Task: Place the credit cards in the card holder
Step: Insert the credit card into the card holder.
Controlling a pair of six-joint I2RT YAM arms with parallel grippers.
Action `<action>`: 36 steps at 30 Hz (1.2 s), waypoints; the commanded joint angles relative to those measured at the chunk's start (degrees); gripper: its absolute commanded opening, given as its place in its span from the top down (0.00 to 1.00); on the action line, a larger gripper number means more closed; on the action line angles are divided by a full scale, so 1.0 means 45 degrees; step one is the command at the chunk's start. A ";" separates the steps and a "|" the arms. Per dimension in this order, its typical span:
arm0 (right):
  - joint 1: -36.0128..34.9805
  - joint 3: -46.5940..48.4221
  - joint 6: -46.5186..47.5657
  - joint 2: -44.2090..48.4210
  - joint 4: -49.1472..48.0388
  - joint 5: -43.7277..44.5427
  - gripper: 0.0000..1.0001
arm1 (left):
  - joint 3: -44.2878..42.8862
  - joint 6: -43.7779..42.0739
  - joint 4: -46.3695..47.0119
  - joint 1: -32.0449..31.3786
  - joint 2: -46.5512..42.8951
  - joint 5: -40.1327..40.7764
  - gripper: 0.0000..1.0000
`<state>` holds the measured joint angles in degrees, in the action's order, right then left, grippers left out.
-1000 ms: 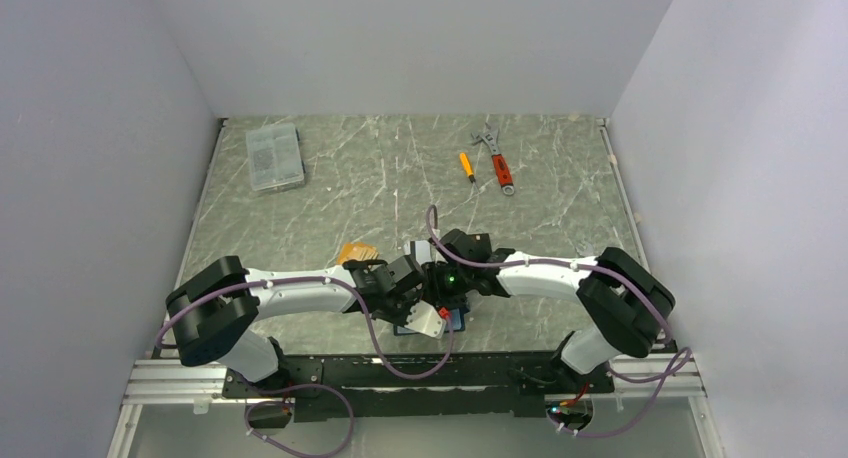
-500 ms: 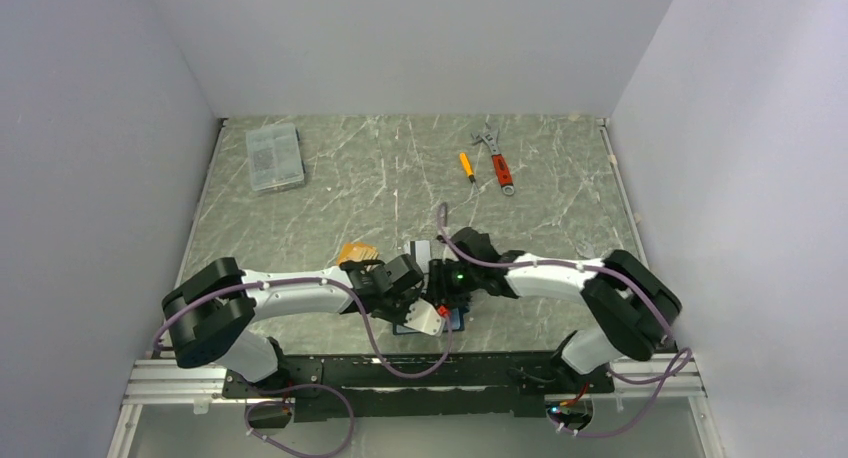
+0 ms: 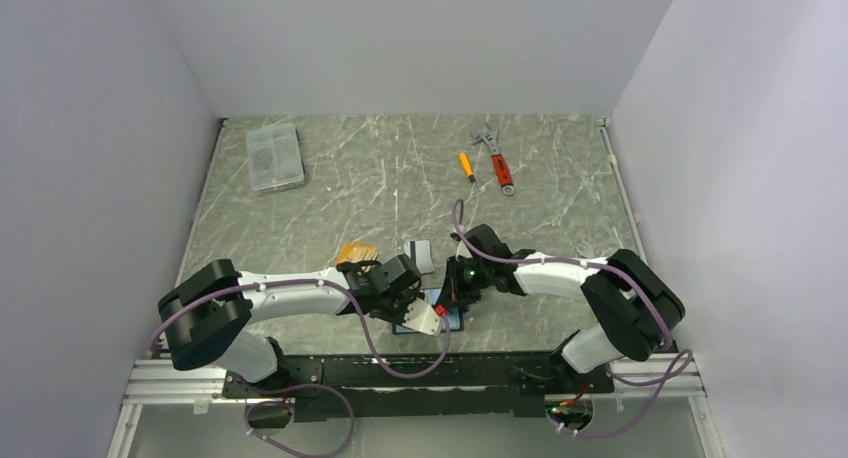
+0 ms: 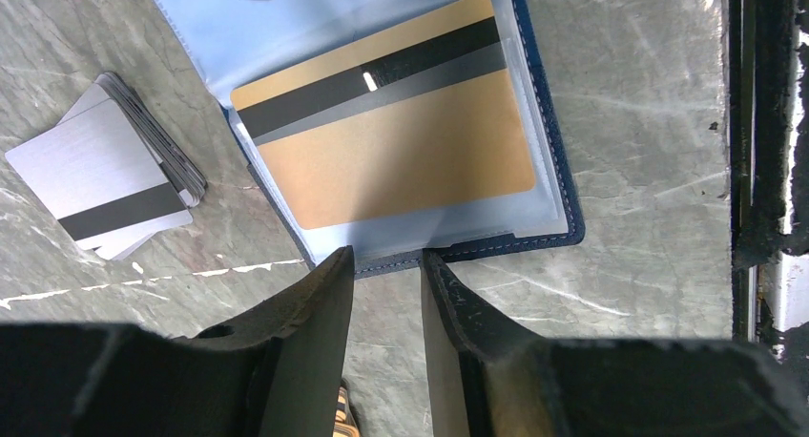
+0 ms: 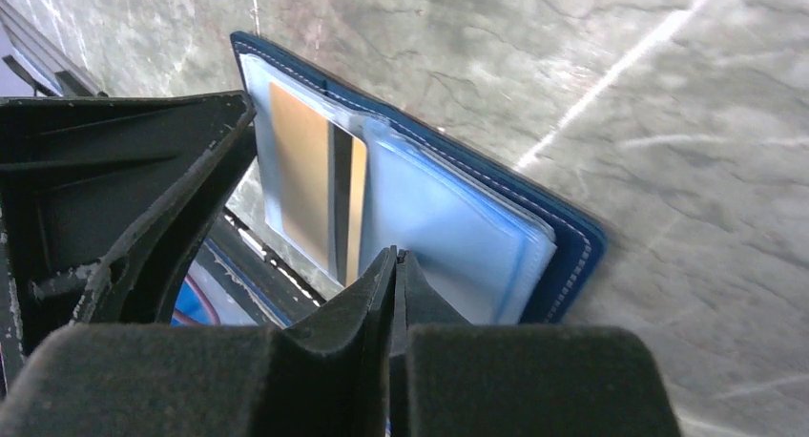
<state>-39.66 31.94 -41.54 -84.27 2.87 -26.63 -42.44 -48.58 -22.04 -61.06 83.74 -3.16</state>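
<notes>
The navy blue folding card holder (image 4: 570, 208) lies open on the green-grey marbled desk (image 3: 350, 198), close to the near edge between my two arms, its pale grey-blue inside facing up. An orange-tan card with a black magnetic stripe (image 4: 401, 160) sits inside one of its clear sleeves.

My left gripper (image 4: 386, 270) hangs just at the holder's left rim, its jaws parted with only bare desk and the rim's edge showing in the gap. It grasps nothing, though I cannot quite tell whether the fingertips (image 4: 336, 265) touch the rim.

My right gripper (image 5: 396, 260) is clenched, its two fingers pressed flat together with nothing between them, and it is poised over the holder's fanned clear sleeves.

Just beside the holder, on the far side, rests a small stack of white-grey cards with black stripes (image 4: 105, 179). A few loose orange-tan cards (image 3: 357, 252) lie further to the left.

Well apart, at the far end of the desk, are a clear plastic box (image 3: 274, 156), a red-handled wrench (image 3: 497, 160) and a small orange screwdriver (image 3: 466, 166).
</notes>
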 commanded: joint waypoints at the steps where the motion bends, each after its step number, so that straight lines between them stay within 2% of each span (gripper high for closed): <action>1: -0.0532 0.0730 -0.0120 -0.0432 -0.0573 0.0197 0.95 | 0.0104 0.0074 -0.0201 0.0101 0.0120 0.0058 0.62; 13: -0.1583 0.1514 -0.0404 -0.1870 -0.1039 0.0400 0.97 | 0.0075 0.0140 0.0055 0.0108 0.0169 -0.0004 0.59; 20: -0.1497 0.2089 0.0022 -0.1774 -0.0102 0.0433 0.97 | -0.0175 0.0062 -0.0231 0.0190 0.0067 -0.0007 0.53; 22: -0.0939 0.1923 0.0233 -0.1180 0.0320 0.0317 0.92 | -0.0420 0.0106 -0.0577 0.0480 -0.0159 -0.0220 0.51; 28: 0.0398 0.2395 0.1123 0.0318 0.1848 0.0106 0.70 | -0.1920 0.0497 -0.2219 0.1939 -0.0651 -0.1815 0.49; 33: 0.1109 0.3166 0.1696 0.0445 0.2427 0.0202 0.59 | -0.3128 0.0979 -0.3342 0.3154 -0.1014 -0.3284 0.46; 36: 0.1428 0.3541 0.2030 0.0369 0.2424 0.0691 0.53 | -0.3859 0.1550 -0.3344 0.3892 -0.0891 -0.3913 0.45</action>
<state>-34.96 44.60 -35.92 -83.55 11.51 -25.76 -55.35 -45.30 -34.11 -46.74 80.97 -13.56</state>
